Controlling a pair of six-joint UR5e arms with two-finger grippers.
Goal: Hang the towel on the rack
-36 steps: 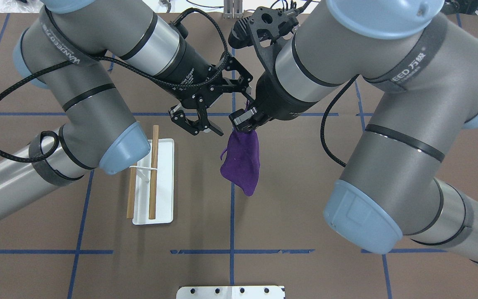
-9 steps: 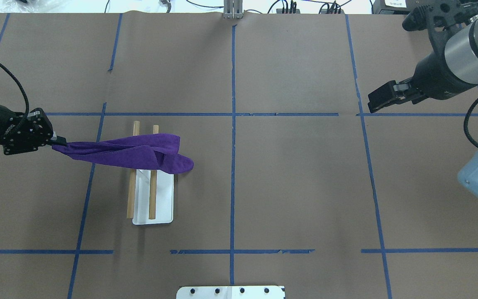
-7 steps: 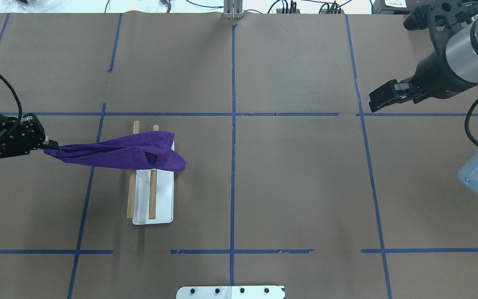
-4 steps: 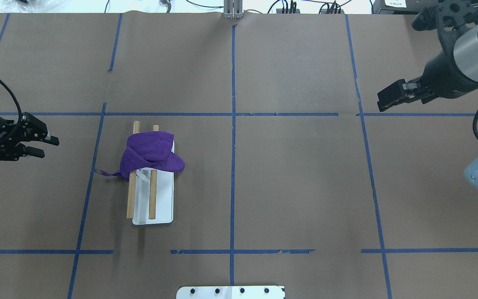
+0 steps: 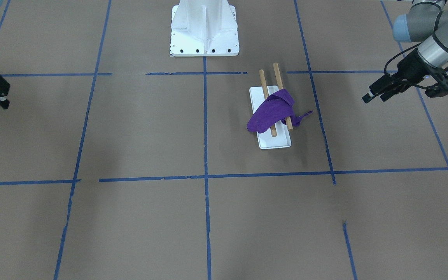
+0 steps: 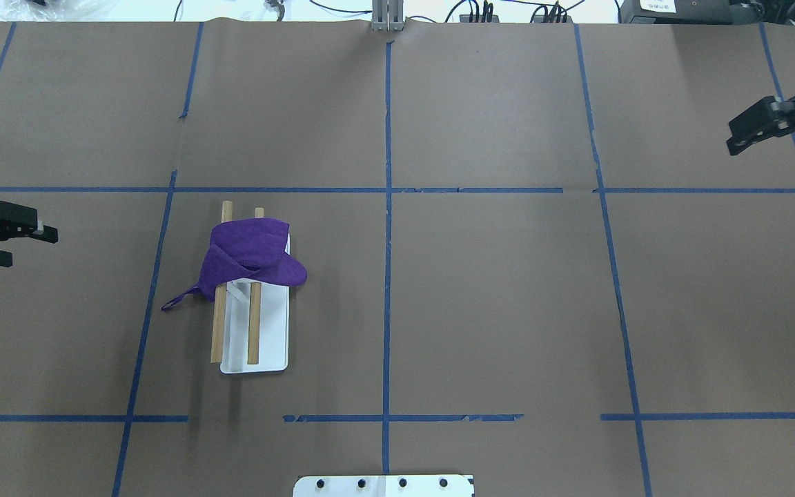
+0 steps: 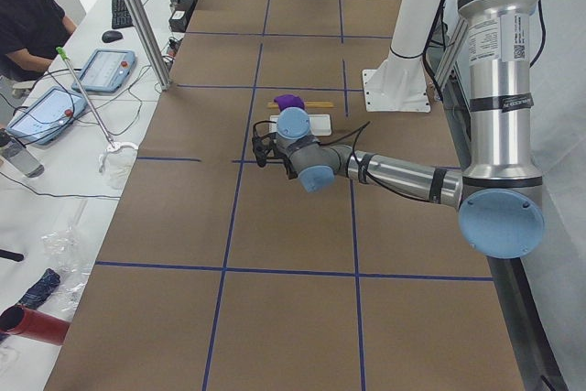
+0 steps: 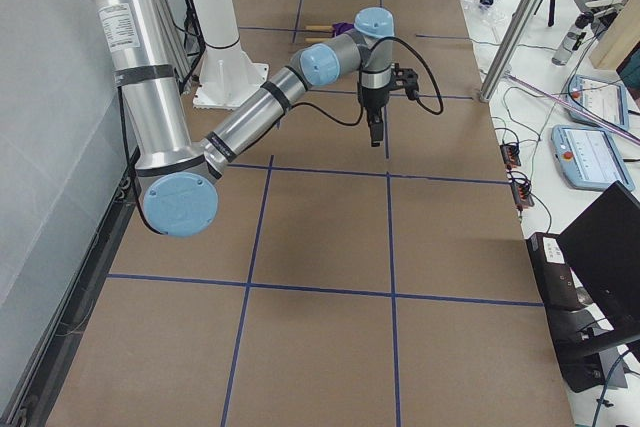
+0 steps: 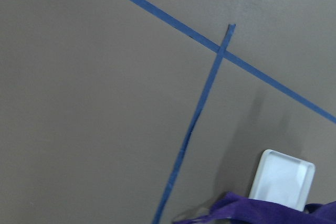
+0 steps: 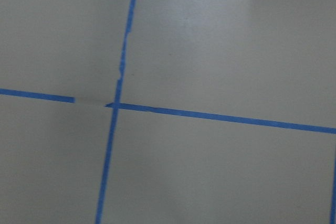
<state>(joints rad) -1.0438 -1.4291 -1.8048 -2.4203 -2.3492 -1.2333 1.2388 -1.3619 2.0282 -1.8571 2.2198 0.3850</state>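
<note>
The brown table [image 6: 508, 310] has blue lines. The purple towel [image 6: 249, 252] lies across both sticks of the rack [image 6: 272, 335]. The left hand [image 6: 34, 247] is spread wide. The right hand [image 6: 742, 138]: I cannot tell.

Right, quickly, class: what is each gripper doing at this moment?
Left gripper: open, holding nothing.
Right gripper: holding nothing; whether its jaws are open or closed cannot be told.
</note>
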